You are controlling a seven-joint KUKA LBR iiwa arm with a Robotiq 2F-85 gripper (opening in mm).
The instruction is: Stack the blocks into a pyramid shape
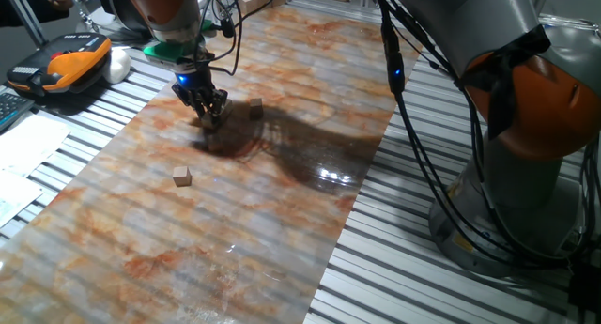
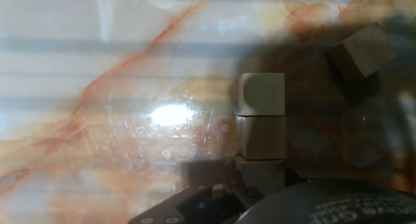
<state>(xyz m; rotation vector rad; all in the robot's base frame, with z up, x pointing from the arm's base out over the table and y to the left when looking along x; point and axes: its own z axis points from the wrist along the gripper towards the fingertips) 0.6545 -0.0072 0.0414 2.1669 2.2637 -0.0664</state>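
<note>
Working from left to right in my fixed view, the first thing I meet is a lone small light-brown wooden cube (image 1: 182, 177), sitting well apart from the rest on the marbled orange-and-white tabletop (image 1: 282, 258). Next comes my black two-finger gripper (image 1: 208, 115), lowered right down to the surface; whether its jaws are closed on anything I cannot tell, since the fingertips are dark and crowded together in this view and barely visible in the hand view. Just to its right lies another plain cube (image 1: 255, 106), near the gripper but not touching it.

My hand view shows what sits under the fingers: three cubes in a touching row (image 2: 260, 129), running away from the camera, with one more tilted cube (image 2: 361, 50) off to the upper right, apart from the row.

I judge that row to be the pyramid's base layer, more or less laid. The upper tiers are not yet built, and I count fewer than six blocks in sight.
</note>
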